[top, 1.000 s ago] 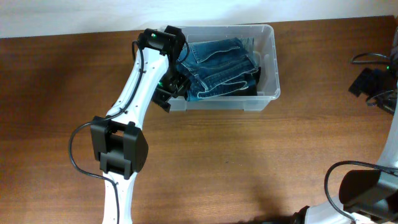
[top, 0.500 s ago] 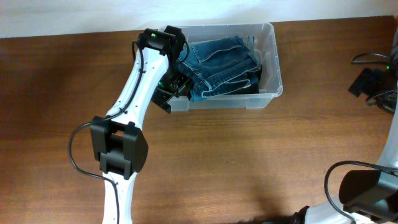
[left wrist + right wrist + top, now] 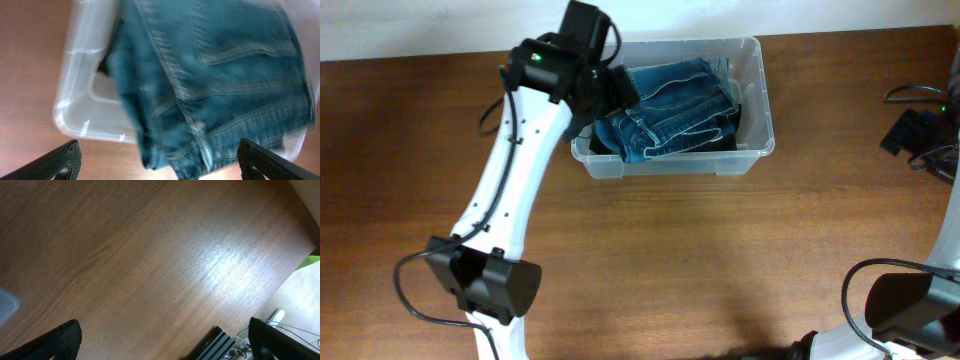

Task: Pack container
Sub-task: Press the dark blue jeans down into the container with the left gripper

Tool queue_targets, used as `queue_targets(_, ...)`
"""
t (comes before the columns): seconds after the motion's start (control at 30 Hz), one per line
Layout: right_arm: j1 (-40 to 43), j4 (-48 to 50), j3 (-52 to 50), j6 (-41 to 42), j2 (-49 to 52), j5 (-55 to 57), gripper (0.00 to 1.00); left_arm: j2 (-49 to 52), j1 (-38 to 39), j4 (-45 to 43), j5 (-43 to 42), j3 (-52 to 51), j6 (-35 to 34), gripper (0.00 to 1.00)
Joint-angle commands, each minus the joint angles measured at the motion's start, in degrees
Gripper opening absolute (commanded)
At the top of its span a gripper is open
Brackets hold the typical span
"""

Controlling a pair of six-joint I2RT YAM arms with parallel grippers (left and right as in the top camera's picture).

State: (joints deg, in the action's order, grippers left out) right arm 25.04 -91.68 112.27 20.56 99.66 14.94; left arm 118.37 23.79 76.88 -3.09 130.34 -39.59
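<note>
From my station I see the container [image 3: 764, 100] sitting at the far side of the table [image 3: 720, 260], close to the back edge and a little right of centre, its long side running along that edge. Folded blue jeans [image 3: 670, 100] lie inside it and cover most of the floor, pocket stitching showing, with a dark gap beside them at the right end. The left arm [image 3: 510, 190] reaches up from the near-left side, and the left jaws hover over the container's left end, above the denim and touching nothing. On the left wrist feed they are released and wide apart with nothing between them, only the black fingertips [image 3: 62, 160] showing in the bottom corners. Below them I look down on the clear rim, one rounded corner and a bunched fold of denim against the near wall, though the feed is too blurred for me to tell whether that fold laps over the rim. The right arm [image 3: 905, 305] is at the near-right corner, well apart from the container. The right jaws are likewise spread and empty, fingertips [image 3: 60, 340] over bare wood. Black cabling [image 3: 920, 135] lies at the table's right edge
</note>
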Motion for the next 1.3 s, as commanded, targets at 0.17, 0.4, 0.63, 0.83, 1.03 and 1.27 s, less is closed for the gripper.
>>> queue_targets(0.17, 0.11, -0.02, 0.11, -0.2, 0.42, 0.68, 0.98, -0.2, 9.77, -3.1, -2.97, -0.13, 30.23, 0.09)
queue_targets(0.4, 0.11, -0.02, 0.11, -0.2, 0.42, 0.68, 0.98, 0.24, 11.69, -0.09, -2.97, -0.15, 29.81, 0.01)
queue_targets(0.63, 0.11, -0.02, 0.11, -0.2, 0.42, 0.68, 0.98, 2.71, 11.56, 3.39, -2.93, -0.13, 25.7, 0.01)
queue_targets(0.83, 0.11, -0.02, 0.11, -0.2, 0.42, 0.68, 0.98, 5.7, 11.56, 4.57, -2.91, -0.15, 24.85, 0.01)
queue_targets(1.03, 0.11, -0.02, 0.11, -0.2, 0.42, 0.68, 0.99, 7.21, 11.3, 7.19, -3.02, -0.15, 22.23, 0.01)
queue_targets(1.27, 0.11, -0.02, 0.11, -0.2, 0.42, 0.68, 0.98, 7.26, 11.37, 8.87, -3.13, -0.15, 22.25, 0.01)
